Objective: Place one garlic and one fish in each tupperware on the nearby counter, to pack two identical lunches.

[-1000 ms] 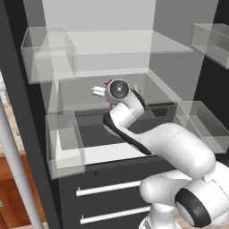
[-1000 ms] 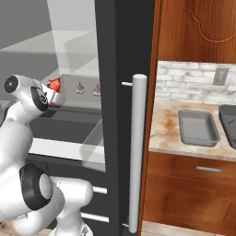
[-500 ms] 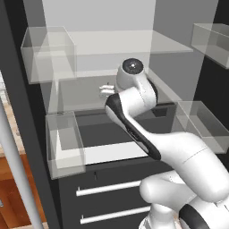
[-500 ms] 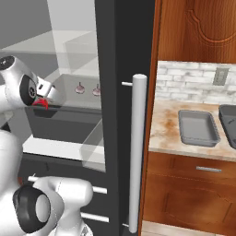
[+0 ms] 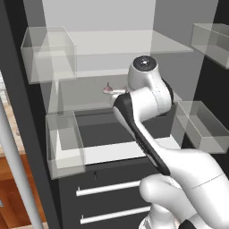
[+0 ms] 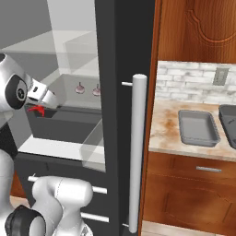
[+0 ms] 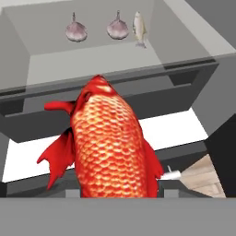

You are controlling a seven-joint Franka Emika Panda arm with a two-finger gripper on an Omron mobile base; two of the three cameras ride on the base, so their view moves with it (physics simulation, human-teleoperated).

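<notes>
Gripping red fish point(image 7: 110, 143), end effector point(image 6: 39, 108) now swung further left off shelf

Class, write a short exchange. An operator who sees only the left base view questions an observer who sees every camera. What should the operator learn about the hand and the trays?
Operator: Is the hand carrying anything?
Observer: Yes. In the hand view, the pincer is shut on the bright red-orange scaly fish.
Operator: Where can it go?
Observer: The right base view has the lighter grey rectangular tray lying on the mottled beige counter, with nothing in it.
</notes>
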